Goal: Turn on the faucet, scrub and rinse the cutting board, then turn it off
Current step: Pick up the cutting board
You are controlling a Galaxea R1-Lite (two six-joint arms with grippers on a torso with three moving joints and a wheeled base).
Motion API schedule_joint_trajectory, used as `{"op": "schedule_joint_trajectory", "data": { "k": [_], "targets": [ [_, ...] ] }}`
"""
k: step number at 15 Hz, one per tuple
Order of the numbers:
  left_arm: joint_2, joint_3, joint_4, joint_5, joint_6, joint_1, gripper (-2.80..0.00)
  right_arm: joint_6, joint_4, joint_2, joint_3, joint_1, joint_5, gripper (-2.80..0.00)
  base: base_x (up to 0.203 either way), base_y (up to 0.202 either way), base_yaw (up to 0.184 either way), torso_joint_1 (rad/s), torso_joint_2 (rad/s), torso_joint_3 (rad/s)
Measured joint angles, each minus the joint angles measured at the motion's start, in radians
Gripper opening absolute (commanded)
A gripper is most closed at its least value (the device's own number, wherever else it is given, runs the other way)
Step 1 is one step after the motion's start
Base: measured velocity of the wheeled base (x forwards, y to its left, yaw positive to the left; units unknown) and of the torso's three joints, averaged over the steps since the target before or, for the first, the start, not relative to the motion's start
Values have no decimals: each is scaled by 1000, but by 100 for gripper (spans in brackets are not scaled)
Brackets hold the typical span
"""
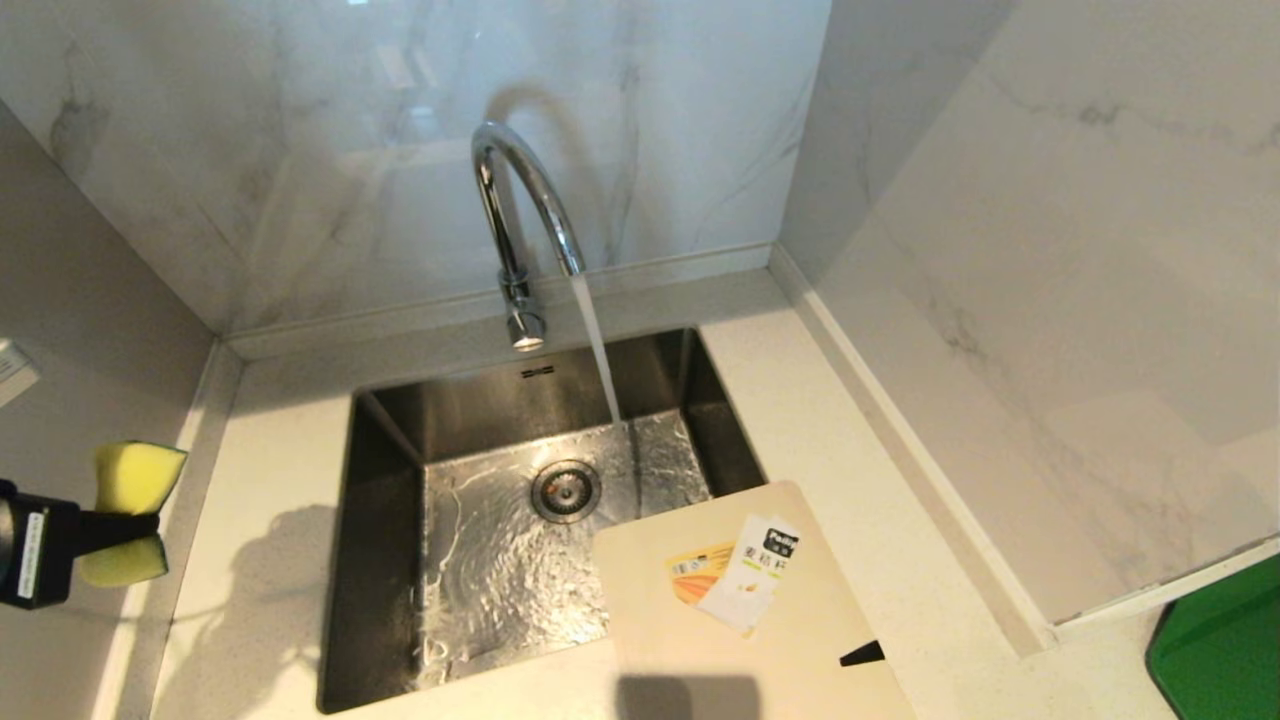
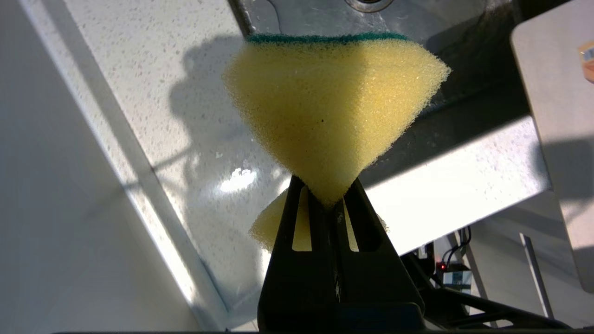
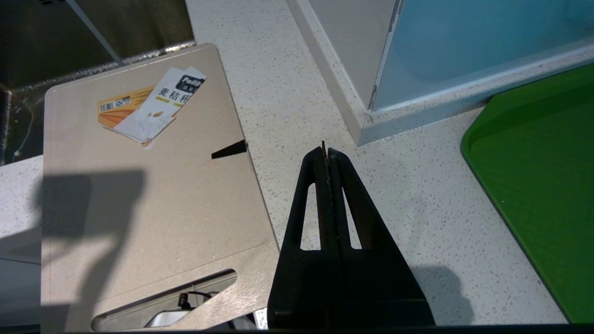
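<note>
Faucet (image 1: 520, 215) arching over the sink (image 1: 385, 560), cutting board (image 1: 740, 620) overhanging its near-right corner, left countertop (image 1: 270, 480) lying open

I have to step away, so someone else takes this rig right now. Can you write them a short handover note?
Left gripper: shut on the yellow sponge, above the counter left of the sink.
Right gripper: shut, empty, over the counter beside the cutting board.
Faucet: on, water running into the sink.
Cutting board: on the counter, one corner over the sink, paper label on it.
Done: water on, sponge picked up.
Left: scrub, rinse, shut the faucet.
</note>
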State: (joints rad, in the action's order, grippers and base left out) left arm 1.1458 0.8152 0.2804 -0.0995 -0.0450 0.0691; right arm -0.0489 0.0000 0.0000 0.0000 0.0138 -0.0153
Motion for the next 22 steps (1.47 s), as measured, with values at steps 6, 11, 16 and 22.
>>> {"op": "schedule_joint_trajectory", "data": {
  "k": [6, 11, 16, 22],
  "targets": [
    [-244, -176, -27, 1, 7, -18, -280, 0, 0, 0, 0, 0, 0, -280, 0, 0, 0, 0, 0, 0],
    [-324, -307, -212, 0, 8, -21, -280, 0, 0, 0, 0, 0, 0, -280, 0, 0, 0, 0, 0, 0],
    [-398, -399, -236, 0, 18, -22, -280, 0, 0, 0, 0, 0, 0, -280, 0, 0, 0, 0, 0, 0],
    [-566, -504, -238, 8, 42, -21, -280, 0, 0, 0, 0, 0, 0, -280, 0, 0, 0, 0, 0, 0]
  ]
}}
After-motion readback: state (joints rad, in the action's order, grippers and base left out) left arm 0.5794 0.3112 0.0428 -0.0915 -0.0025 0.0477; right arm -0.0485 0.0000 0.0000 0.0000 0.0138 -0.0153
